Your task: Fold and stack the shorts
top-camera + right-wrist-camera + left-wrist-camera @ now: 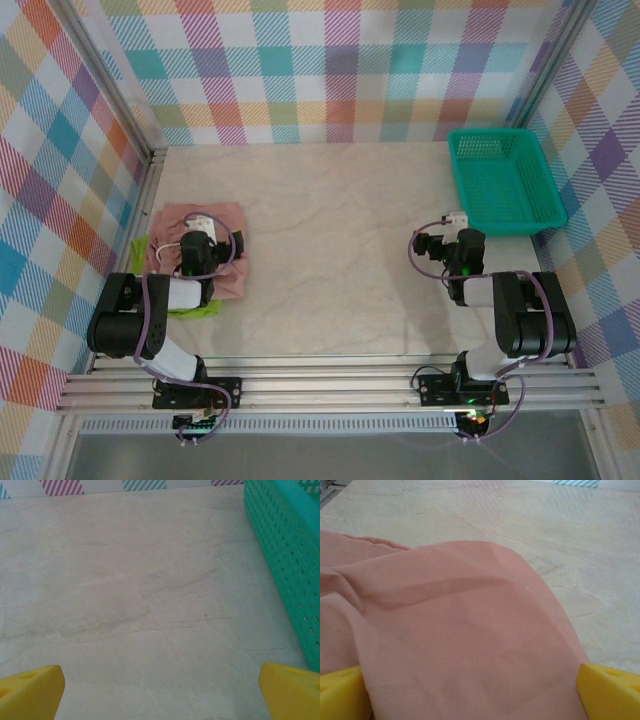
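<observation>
Directly beneath the left gripper [475, 692], jaws spread wide and empty: pink shorts [460, 630], bunched roughly square without a clear long axis, atop green shorts [195, 311] peeking out behind. Far off to its right over bare counter [330, 230], the right gripper [160, 692], equally agape, basket [285, 555] close on its right. Clearly nearer: left arm [160, 300]; open room rightward, wall [110, 180] tight leftward.

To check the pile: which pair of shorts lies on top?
The pink shorts; the green shorts lie beneath, only their edges sticking out.
</observation>
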